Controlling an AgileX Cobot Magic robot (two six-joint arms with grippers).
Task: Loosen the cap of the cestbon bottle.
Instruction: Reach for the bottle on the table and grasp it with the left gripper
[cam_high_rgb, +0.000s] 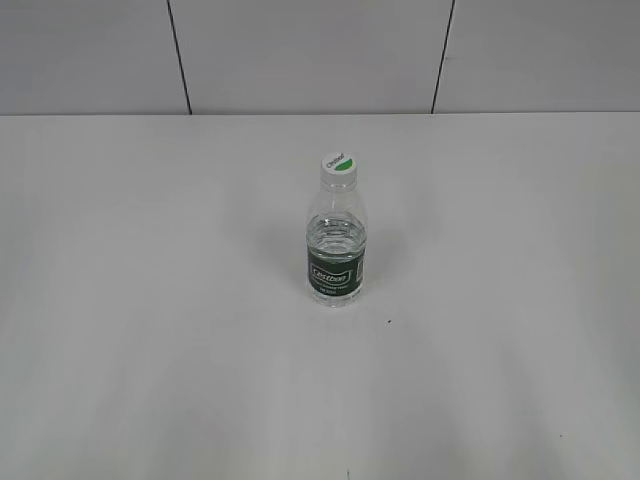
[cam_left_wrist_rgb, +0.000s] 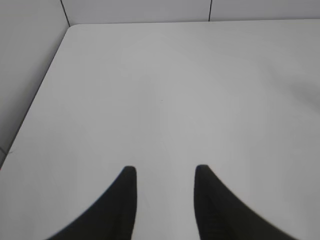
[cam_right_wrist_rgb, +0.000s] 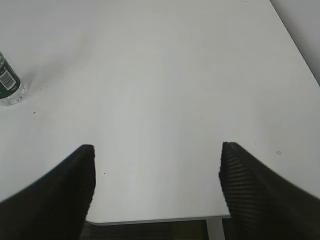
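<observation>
The cestbon bottle (cam_high_rgb: 335, 250) stands upright near the middle of the white table, clear with a dark green label. Its cap (cam_high_rgb: 338, 166), half green and half white on top, sits on the neck. Neither gripper shows in the exterior view. In the left wrist view my left gripper (cam_left_wrist_rgb: 165, 172) is open and empty over bare table; the bottle is out of that view. In the right wrist view my right gripper (cam_right_wrist_rgb: 156, 150) is wide open and empty near the table's front edge; only the bottle's lower part shows at the far left, well away from the jaws.
The white table (cam_high_rgb: 150, 330) reaches back to a grey panelled wall (cam_high_rgb: 300, 50). Its left edge (cam_left_wrist_rgb: 47, 75) shows in the left wrist view, and its front edge (cam_right_wrist_rgb: 160, 219) and right edge (cam_right_wrist_rgb: 300, 50) in the right wrist view.
</observation>
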